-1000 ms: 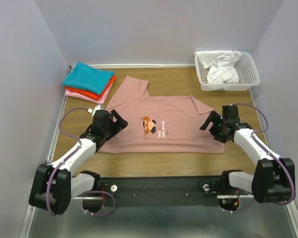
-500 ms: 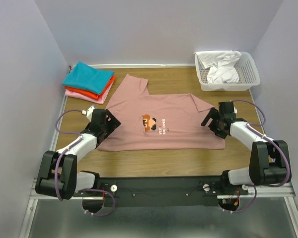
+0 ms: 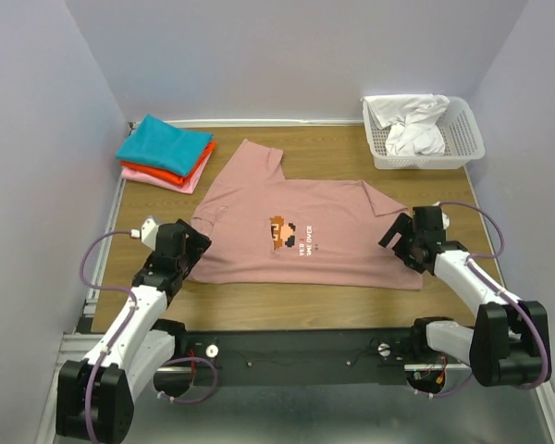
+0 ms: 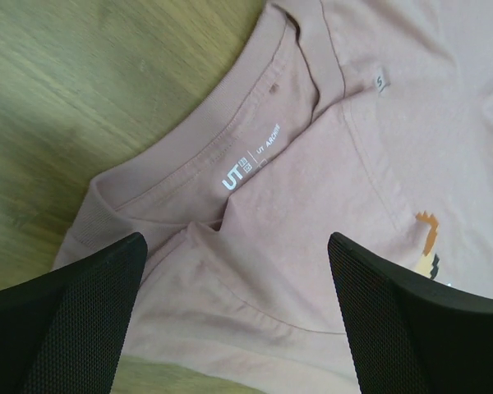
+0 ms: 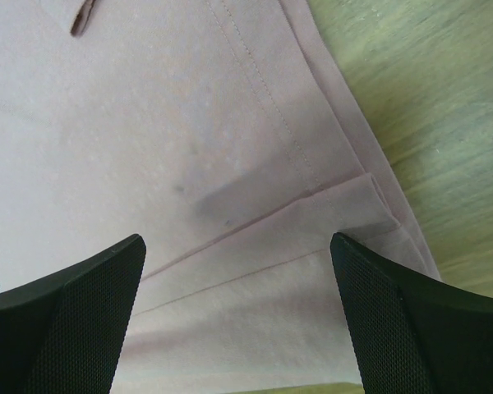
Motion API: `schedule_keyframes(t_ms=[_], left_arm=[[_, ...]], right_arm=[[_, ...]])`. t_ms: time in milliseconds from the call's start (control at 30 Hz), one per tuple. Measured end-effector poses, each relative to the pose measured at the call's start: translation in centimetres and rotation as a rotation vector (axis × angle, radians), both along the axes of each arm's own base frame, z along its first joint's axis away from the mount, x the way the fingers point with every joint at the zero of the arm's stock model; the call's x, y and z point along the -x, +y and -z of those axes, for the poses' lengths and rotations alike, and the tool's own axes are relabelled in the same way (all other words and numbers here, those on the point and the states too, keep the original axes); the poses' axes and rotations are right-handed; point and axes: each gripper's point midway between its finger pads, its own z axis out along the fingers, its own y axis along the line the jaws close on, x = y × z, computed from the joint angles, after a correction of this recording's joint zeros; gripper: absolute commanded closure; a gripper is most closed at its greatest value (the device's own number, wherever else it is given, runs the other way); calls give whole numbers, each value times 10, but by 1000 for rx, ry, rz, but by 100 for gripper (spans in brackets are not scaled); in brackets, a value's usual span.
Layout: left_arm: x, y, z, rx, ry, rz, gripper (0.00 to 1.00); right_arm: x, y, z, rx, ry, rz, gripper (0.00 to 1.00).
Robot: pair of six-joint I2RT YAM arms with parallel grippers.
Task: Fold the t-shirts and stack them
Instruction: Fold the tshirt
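Note:
The large dusty-pink t-shirt (image 3: 305, 231) lies spread flat across the middle of the table, pixel-figure print and white text facing up. My left gripper (image 3: 189, 244) is open at the shirt's left end. In the left wrist view it (image 4: 238, 328) hovers just above the collar with its white label (image 4: 245, 168). My right gripper (image 3: 402, 242) is open at the shirt's right end. In the right wrist view it (image 5: 238, 328) is over the hem, where a corner (image 5: 370, 201) is folded over. Folded teal, orange-red and pink tees (image 3: 165, 151) are stacked at the far left.
A white mesh basket (image 3: 467, 139) holding white cloth stands at the far right corner. Bare wood table (image 3: 305, 139) shows behind the shirt and along the near edge. Grey walls close in the left, right and far sides.
My left gripper has drawn back toward the near left, to the shirt's collar edge. My right gripper has barely moved. The shirt has shifted a little and lies flatter.

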Motion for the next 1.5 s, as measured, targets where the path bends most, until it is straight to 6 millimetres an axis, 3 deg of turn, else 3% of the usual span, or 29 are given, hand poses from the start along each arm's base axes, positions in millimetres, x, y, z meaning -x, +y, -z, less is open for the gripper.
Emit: schedule_keyframes(t_ms=[133, 267, 367, 433, 533, 600, 733, 833, 1033, 1100, 1500], left_arm=[[-3, 12, -34, -26, -54, -66, 2], [-18, 13, -79, -26, -169, -68, 2], [-29, 2, -90, -12, -210, -22, 2], [-38, -17, -87, -7, -201, 49, 1], [-52, -59, -72, -14, -133, 200, 2], [-57, -82, -63, -18, -102, 277, 2], [-56, -114, -41, -23, -46, 385, 2], [-45, -135, -13, -29, 29, 459, 2], [-21, -141, 15, -22, 96, 491, 2], [-20, -141, 15, -13, 85, 483, 2], [-22, -139, 14, 8, 70, 443, 2]], right_arm=[[3, -1, -9, 13, -4, -15, 0], [-11, -1, -34, 23, -64, -38, 0], [-24, 4, -53, 16, -115, -47, 0], [-28, 17, -59, 16, -130, -86, 0], [-23, 60, -60, 9, -131, -226, 0], [-16, 79, -56, 3, -117, -284, 0], [-2, 107, -44, 9, -77, -374, 0], [9, 124, -32, 17, -36, -434, 0], [45, 151, -10, 42, 26, -553, 0], [52, 155, -7, 54, 27, -573, 0], [66, 176, -24, 56, -51, -670, 0]])
